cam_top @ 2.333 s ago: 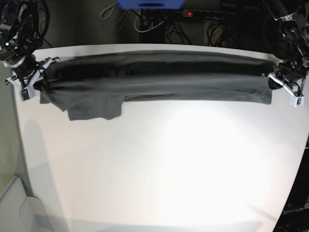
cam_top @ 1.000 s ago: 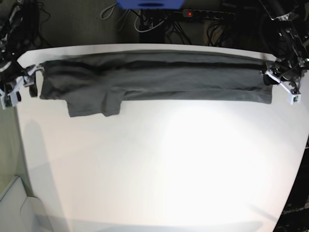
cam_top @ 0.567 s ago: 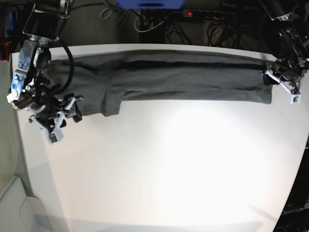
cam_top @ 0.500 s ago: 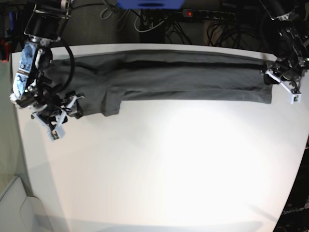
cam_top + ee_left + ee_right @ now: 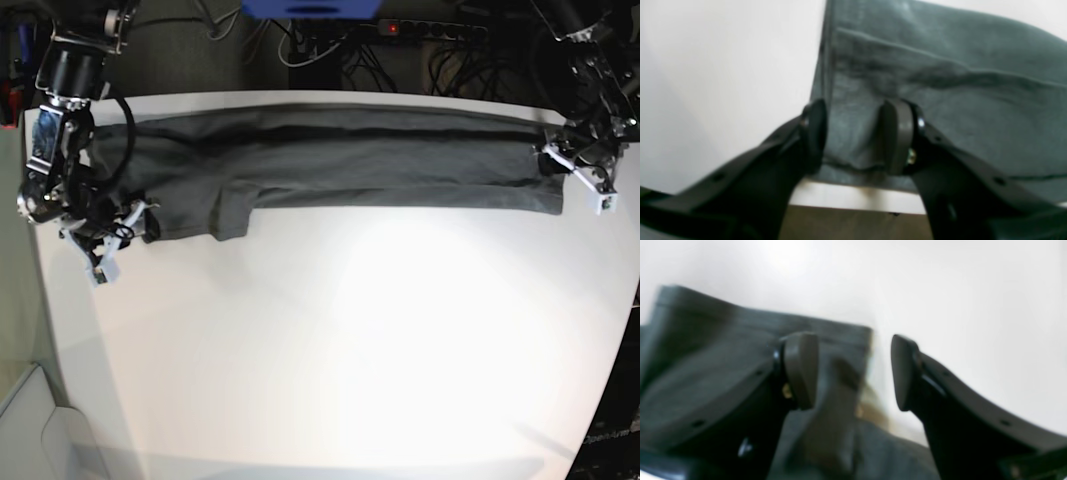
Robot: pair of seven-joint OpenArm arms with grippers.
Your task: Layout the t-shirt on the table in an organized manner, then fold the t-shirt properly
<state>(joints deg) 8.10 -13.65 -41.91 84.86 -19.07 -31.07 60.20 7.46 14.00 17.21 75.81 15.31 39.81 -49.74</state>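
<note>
The left gripper [image 5: 853, 136] is seen part-open astride the t-shirt's [image 5: 340, 160] right edge and the right gripper [image 5: 853, 371] wide over its left sleeve, while only the base view shows it stretched along the table's [image 5: 350, 350] far side.

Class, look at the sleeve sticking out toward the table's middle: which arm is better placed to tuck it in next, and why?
Probably the right. Its end effector hangs open beside the t-shirt sleeve corner, jaws either side of its edge. The left end effector is at the far end, jaws astride the hem.
</note>
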